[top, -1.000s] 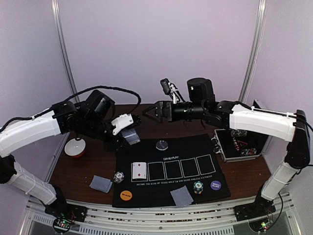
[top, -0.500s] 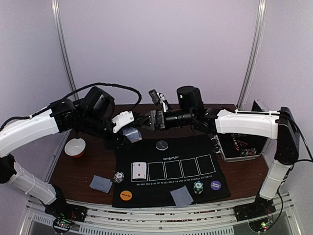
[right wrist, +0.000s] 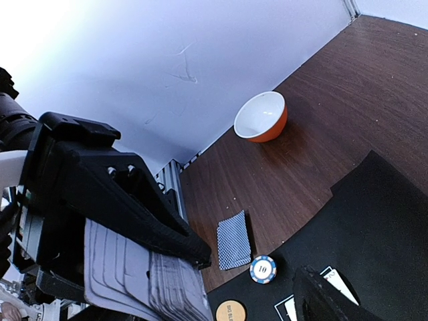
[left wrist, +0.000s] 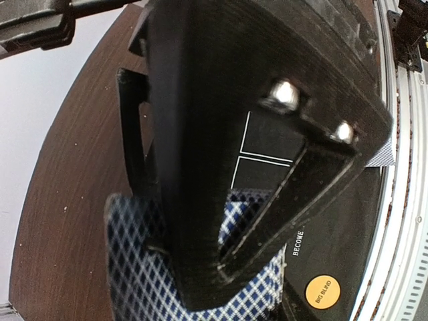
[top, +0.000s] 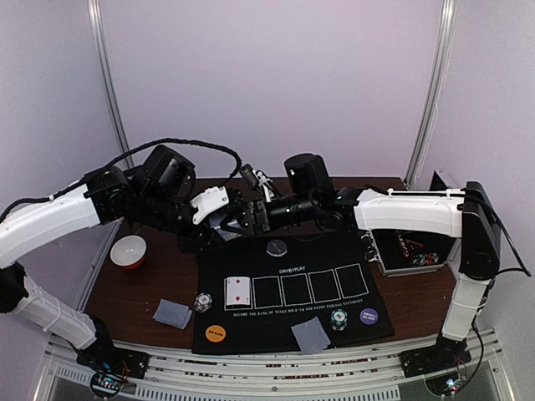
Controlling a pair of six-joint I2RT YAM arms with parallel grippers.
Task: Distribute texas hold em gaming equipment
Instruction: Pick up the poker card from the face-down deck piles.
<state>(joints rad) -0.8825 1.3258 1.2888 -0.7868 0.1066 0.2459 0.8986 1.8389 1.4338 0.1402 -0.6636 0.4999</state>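
Observation:
My left gripper point(top: 219, 219) is shut on a deck of blue-checked playing cards point(left wrist: 130, 267) and holds it above the mat's far left corner. My right gripper point(top: 244, 215) is open, right beside the deck's edge point(right wrist: 150, 284); one black fingertip point(right wrist: 326, 301) shows. On the black mat point(top: 334, 251) lie one face-up card point(top: 237, 291), a clear dealer disc point(top: 277, 247), an orange blind disc point(top: 216, 332), a purple blind disc point(top: 369, 317), a small card pile point(top: 310, 334) and a chip stack point(top: 338, 319). Another chip stack point(top: 201, 302) and card pile point(top: 173, 313) lie at the left.
An orange bowl point(top: 129, 251) with a white inside stands on the brown table at the left. An open silver case point(top: 410, 246) with chips stands at the right of the mat. The two arms meet over the table's far middle.
My right arm has swung left, bringing its open gripper up to the deck in my left gripper. The left gripper has stayed nearly in place, still holding the deck.

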